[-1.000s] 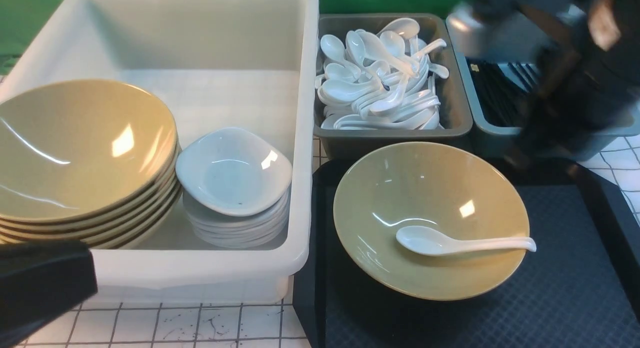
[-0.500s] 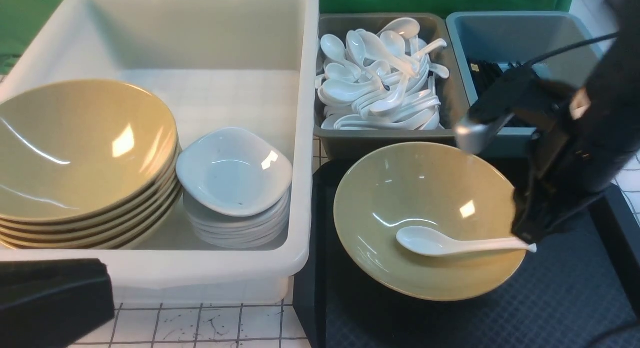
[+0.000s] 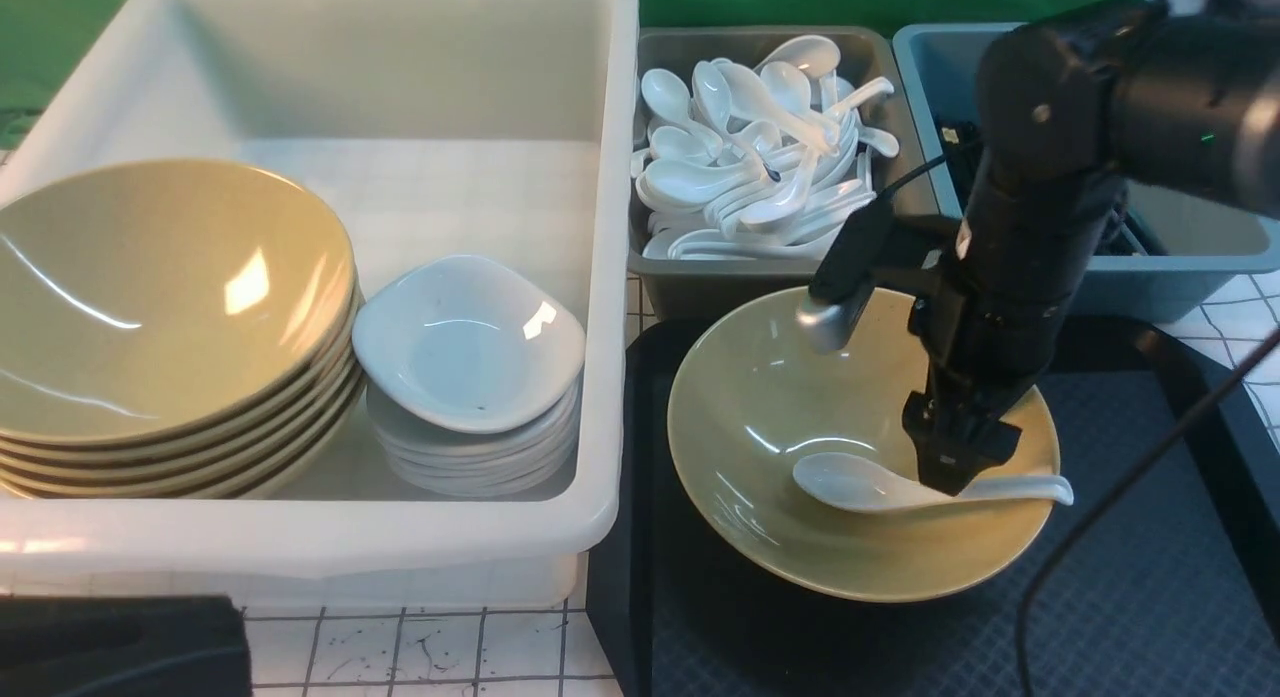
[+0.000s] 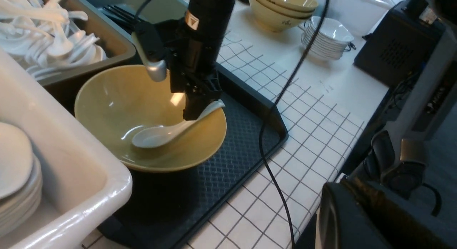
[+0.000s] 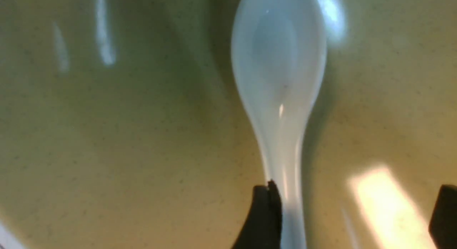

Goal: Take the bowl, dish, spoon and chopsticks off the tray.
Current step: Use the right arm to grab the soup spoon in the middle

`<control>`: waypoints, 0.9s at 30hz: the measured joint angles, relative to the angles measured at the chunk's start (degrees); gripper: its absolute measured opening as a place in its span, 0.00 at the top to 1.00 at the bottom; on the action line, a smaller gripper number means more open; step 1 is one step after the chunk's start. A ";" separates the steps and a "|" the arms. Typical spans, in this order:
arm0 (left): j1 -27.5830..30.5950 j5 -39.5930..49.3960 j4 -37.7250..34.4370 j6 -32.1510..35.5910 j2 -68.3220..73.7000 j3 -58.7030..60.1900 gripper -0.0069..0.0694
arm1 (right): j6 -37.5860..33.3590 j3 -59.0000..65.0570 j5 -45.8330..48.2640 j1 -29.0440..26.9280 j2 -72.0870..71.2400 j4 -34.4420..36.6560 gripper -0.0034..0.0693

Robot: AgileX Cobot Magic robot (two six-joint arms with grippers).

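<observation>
In right wrist view: spoon (image 5: pixel 278 63) between fingers (image 5: pixel 262 220)

The right arm (image 3: pixel 1010 277) hides part of the spoon (image 3: pixel 850 482) and the blue-grey bin (image 3: pixel 1170 289).

Mustard-yellow bowl (image 3: pixel 760 417) sits upright on the black tray (image 3: pixel 1150 597); white spoon (image 3: pixel 845 480) lies inside, handle over the rim.
</observation>
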 joint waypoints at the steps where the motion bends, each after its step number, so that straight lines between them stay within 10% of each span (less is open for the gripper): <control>1: 0.00 0.39 0.00 0.00 0.00 0.00 0.91 | -0.13 -0.05 0.53 0.00 0.92 -0.06 0.16; 12: 0.00 0.89 0.05 0.00 0.00 0.00 0.91 | -0.96 -0.41 1.97 0.00 3.71 -1.38 0.22; 20: 0.00 0.89 0.10 0.37 0.00 0.00 0.91 | -1.03 -0.47 4.43 0.00 3.71 -2.05 0.73; 27: 0.00 -0.43 4.44 0.04 0.00 0.00 0.91 | 3.61 -4.19 4.43 0.00 1.13 -2.05 0.76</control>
